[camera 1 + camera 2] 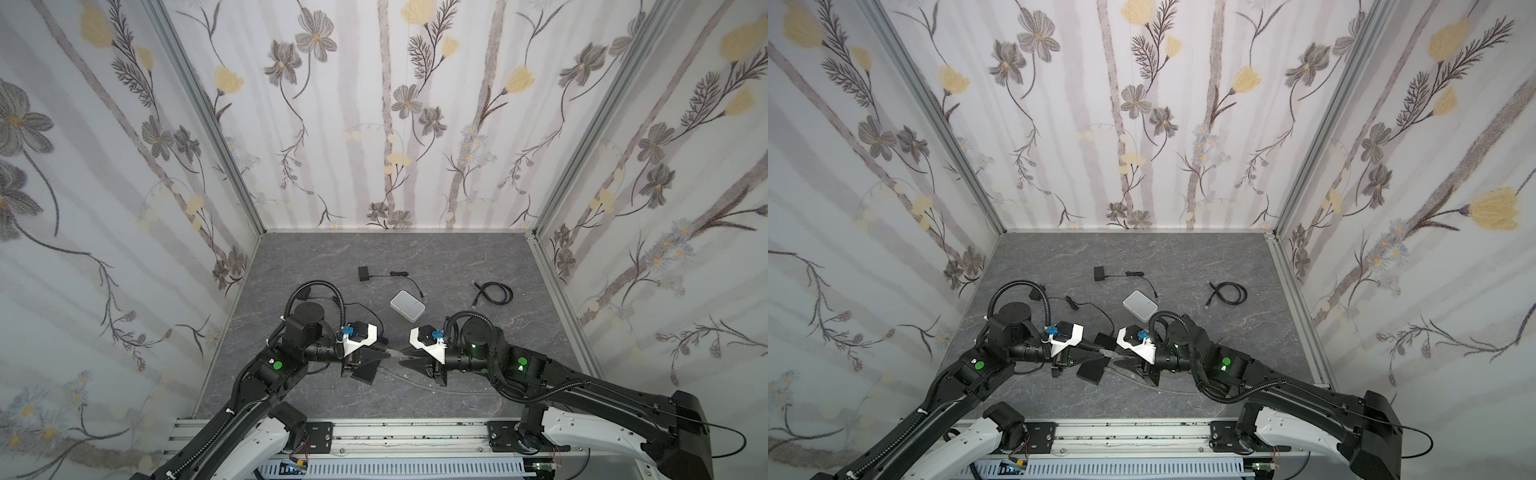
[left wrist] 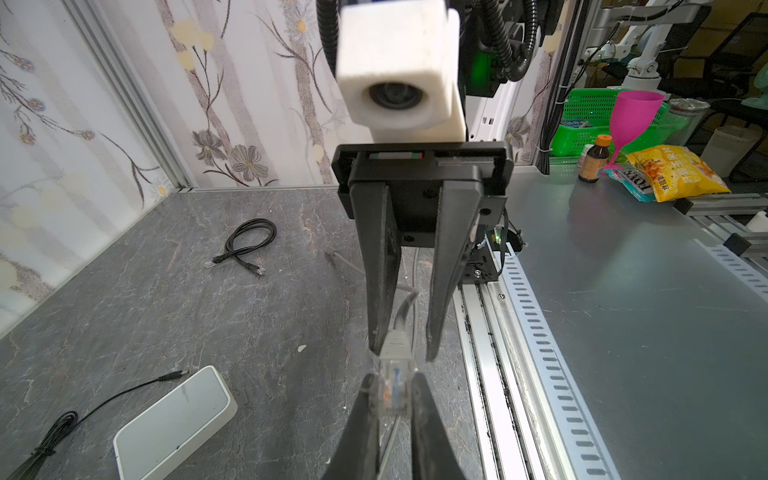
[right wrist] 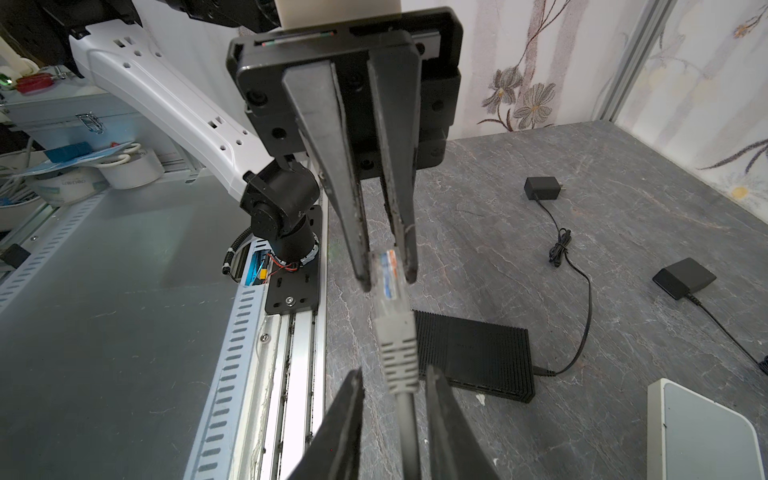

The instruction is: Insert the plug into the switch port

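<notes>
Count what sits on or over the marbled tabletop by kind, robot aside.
Network boxes: 2
Power adapters: 2
Ethernet cables: 2
Total: 6

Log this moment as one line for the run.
left tool: shut on plug | right tool: open around grey boot | switch: on table, plug not inserted

You'll find print only on the steel bench (image 2: 623, 291) outside the cell, where a yellow snack bag (image 2: 681, 174) carries Chinese characters that seem to end in 玉米片, and the blue-and-white packet (image 2: 633, 187) touching it bears large upside-down letters too unclear to read.
</notes>
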